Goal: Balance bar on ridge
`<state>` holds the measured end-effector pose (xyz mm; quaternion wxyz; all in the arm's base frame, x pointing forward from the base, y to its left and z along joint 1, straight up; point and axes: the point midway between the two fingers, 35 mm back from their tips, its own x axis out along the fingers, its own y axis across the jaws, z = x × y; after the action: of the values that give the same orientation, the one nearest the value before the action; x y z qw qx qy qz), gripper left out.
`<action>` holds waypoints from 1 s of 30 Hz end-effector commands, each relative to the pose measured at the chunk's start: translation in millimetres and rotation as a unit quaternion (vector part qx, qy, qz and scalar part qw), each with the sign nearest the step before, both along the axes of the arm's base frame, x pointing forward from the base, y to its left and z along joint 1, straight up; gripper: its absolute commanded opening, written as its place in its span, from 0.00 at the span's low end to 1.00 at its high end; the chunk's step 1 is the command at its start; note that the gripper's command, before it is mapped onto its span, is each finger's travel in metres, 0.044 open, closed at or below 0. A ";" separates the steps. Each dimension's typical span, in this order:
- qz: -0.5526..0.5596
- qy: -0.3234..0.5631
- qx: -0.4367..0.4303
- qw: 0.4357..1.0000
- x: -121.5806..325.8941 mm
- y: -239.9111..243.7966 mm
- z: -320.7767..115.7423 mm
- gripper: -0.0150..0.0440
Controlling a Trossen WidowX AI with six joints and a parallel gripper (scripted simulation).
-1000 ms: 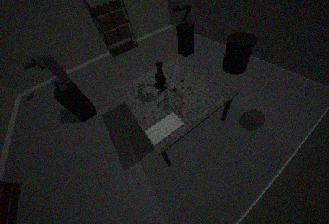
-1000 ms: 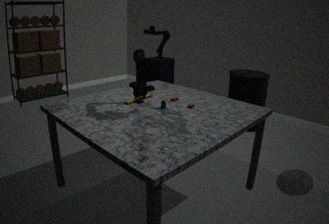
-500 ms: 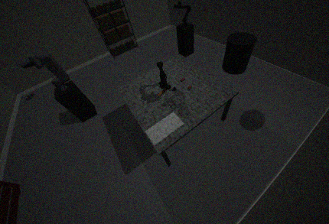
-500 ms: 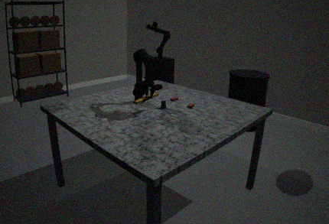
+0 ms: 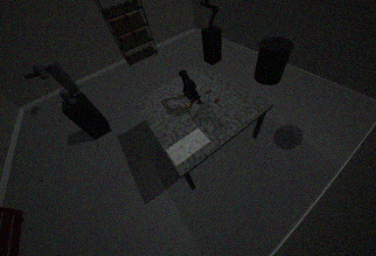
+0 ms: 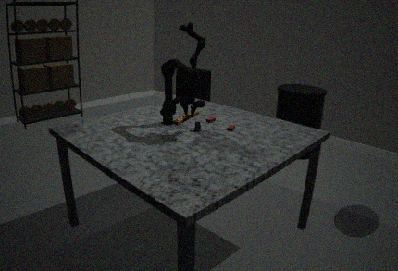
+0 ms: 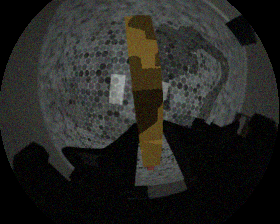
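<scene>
The yellow bar is held above the table by my gripper, which is shut on its middle part. In the wrist view the bar runs lengthwise between the dark fingers, with shadow bands across it. The ridge is a small dark upright piece on the speckled table. In the exterior view it stands in front and to the right of the bar, apart from it. The exact height of the bar and its tilt are hard to tell in the dim light.
Two small red blocks lie on the table beyond and to the right of the ridge. A white rectangular patch shows near the table's edge in the top view. Another arm stands on a pedestal behind the table.
</scene>
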<state>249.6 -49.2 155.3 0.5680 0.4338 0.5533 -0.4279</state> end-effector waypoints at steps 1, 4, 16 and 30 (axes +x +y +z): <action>0.009 -0.003 0.001 1.000 -0.2 15.4 1.8 0.25; 0.017 -0.003 0.001 1.000 -0.2 27.3 1.9 0.25; 0.052 -0.002 0.003 0.999 -6.6 74.0 2.2 0.25; 0.086 -0.002 0.005 0.996 -22.8 114.1 1.4 0.25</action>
<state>230.1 62.1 155.9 0.6014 0.3855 0.5903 -0.3758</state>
